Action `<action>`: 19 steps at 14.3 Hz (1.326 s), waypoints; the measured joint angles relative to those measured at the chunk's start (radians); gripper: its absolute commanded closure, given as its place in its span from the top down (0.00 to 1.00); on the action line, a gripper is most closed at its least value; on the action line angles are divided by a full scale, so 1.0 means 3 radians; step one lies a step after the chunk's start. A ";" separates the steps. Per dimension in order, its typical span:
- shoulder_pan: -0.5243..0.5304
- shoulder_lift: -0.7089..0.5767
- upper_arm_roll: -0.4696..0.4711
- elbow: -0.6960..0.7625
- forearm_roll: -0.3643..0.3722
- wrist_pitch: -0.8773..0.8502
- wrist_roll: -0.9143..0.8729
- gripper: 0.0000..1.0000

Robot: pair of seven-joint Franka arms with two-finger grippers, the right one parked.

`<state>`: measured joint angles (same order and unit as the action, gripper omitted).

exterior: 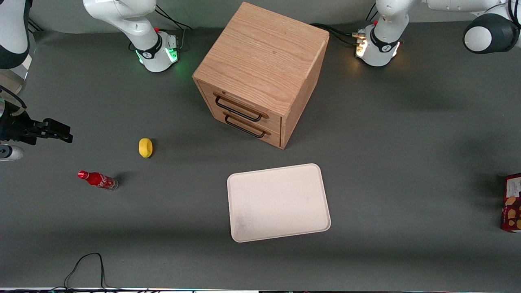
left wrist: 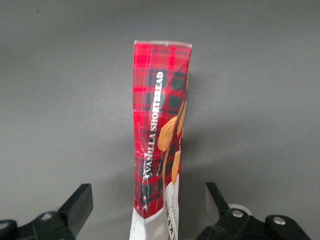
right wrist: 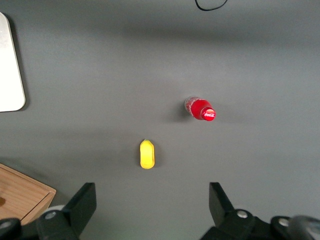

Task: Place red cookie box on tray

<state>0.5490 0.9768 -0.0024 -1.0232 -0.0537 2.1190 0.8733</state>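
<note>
Gripper of the working left arm hangs directly over the red cookie box, its two black fingers spread wide apart with one on each side of the carton and neither touching it. Only the wrist camera shows the gripper; the front camera shows just the arm's white base and a rounded joint at the working arm's end of the table.

From the wrist, the red cookie box is a long, narrow carton in a red and dark tartan pattern. White lettering reading "VANILLA SHORTBREAD" runs along its length, golden cookie pictures sit beside that lettering, and a white panel covers the end nearest the fingers. In the front view the red cookie box rests on the grey table at the very edge of the picture, toward the working arm's end and partly cut off.

Well apart from it, near the table's middle, lies the tray, flat, cream-white, with rounded corners. A wooden drawer cabinet stands farther from the front camera than the tray. Toward the parked arm's end lie a small yellow object and a red cola bottle.
</note>
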 measured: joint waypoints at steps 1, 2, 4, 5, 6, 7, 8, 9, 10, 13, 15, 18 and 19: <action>0.0009 0.0015 -0.0002 0.0000 -0.0003 0.0000 0.0000 0.59; 0.0013 0.0026 -0.0004 0.0000 -0.0003 0.0000 0.0000 0.01; 0.0016 0.0039 -0.0006 0.0000 -0.0010 -0.0003 0.0000 0.00; 0.0016 0.0042 -0.0008 0.0000 -0.0026 -0.0004 0.0000 0.00; 0.0016 0.0044 -0.0007 0.0000 -0.0047 -0.0004 0.0000 0.00; 0.0017 0.0048 -0.0007 0.0000 -0.0060 -0.0004 0.0000 0.00; 0.0018 0.0053 -0.0008 0.0000 -0.0066 -0.0004 0.0000 0.00; 0.0018 0.0058 -0.0008 0.0000 -0.0068 -0.0004 0.0000 0.00; 0.0018 0.0060 -0.0008 0.0000 -0.0069 -0.0004 0.0000 0.00; 0.0018 0.0063 -0.0013 0.0000 -0.0073 -0.0006 0.0000 0.00; 0.0018 0.0063 -0.0013 0.0000 -0.0073 -0.0006 0.0000 0.00; 0.0018 0.0063 -0.0014 0.0007 -0.0073 -0.0025 0.0000 0.00; 0.0018 0.0063 -0.0014 0.0019 -0.0073 -0.0071 0.0000 0.00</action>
<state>0.5543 0.9957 -0.0066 -1.0176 -0.0757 2.0978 0.8733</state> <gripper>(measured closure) 0.965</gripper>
